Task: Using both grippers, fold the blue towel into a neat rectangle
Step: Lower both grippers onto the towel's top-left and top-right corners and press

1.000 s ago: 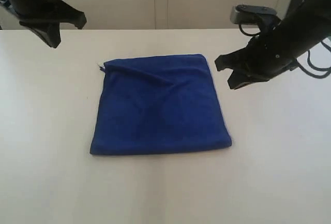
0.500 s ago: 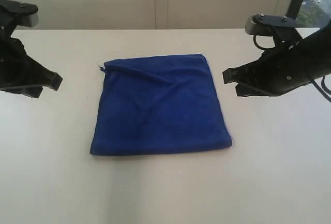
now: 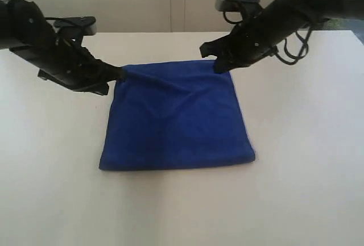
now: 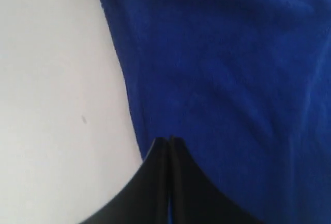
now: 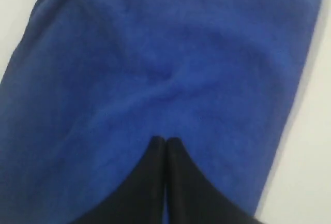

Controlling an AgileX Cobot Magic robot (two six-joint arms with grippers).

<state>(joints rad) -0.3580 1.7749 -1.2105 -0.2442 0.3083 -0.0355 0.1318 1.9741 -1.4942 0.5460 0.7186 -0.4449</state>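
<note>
The blue towel (image 3: 176, 115) lies flat on the white table as a folded, roughly square shape with a diagonal crease near its far edge. My left gripper (image 3: 120, 74) is shut, its tips above the towel's left edge. In the left wrist view its closed jaws (image 4: 169, 139) sit just inside the towel (image 4: 232, 53) edge. My right gripper (image 3: 219, 65) is shut too, tips above the towel, short of the far right corner. The right wrist view shows its joined tips (image 5: 165, 140) over the towel (image 5: 155, 53). Neither gripper has cloth pinched or lifted.
The white table (image 3: 296, 172) stretches out on all sides of the towel. A pale wall with a vertical seam (image 3: 177, 1) stands behind the table's far edge. Cables (image 3: 293, 44) hang from the right arm.
Both arms have swung in from the sides of the table to above the towel, jaws shut throughout. The towel has not moved.
</note>
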